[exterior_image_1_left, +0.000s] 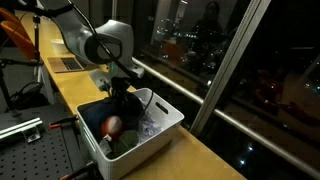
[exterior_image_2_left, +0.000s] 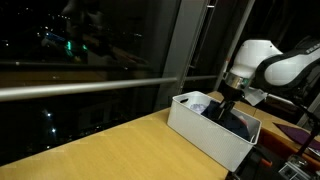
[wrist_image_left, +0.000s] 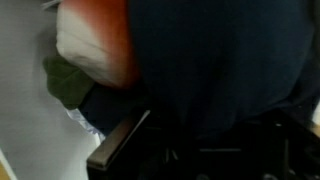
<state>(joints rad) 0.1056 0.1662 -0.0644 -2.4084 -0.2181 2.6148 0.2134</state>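
A white plastic bin (exterior_image_1_left: 166, 128) stands on the wooden counter (exterior_image_1_left: 205, 160) by the window, seen in both exterior views, and holds a pile of clothes. My gripper (exterior_image_1_left: 118, 101) reaches straight down into the bin (exterior_image_2_left: 203, 137). In the wrist view a dark blue cloth (wrist_image_left: 210, 60) fills most of the picture and covers the jaws. The gripper (wrist_image_left: 198, 140) is shut, pressed into that cloth, with one finger (wrist_image_left: 120, 145) showing at its edge. A red and white piece (wrist_image_left: 95, 45) and a green piece (wrist_image_left: 68, 85) lie beside it against the bin's wall (wrist_image_left: 25, 95).
A tall window with a metal post (exterior_image_1_left: 215, 80) runs along the counter's far edge. A perforated metal board (exterior_image_1_left: 25, 150) lies below the counter's near side. A flat object (exterior_image_1_left: 65, 63) rests further along the counter, and an orange chair (exterior_image_1_left: 14, 35) stands behind it.
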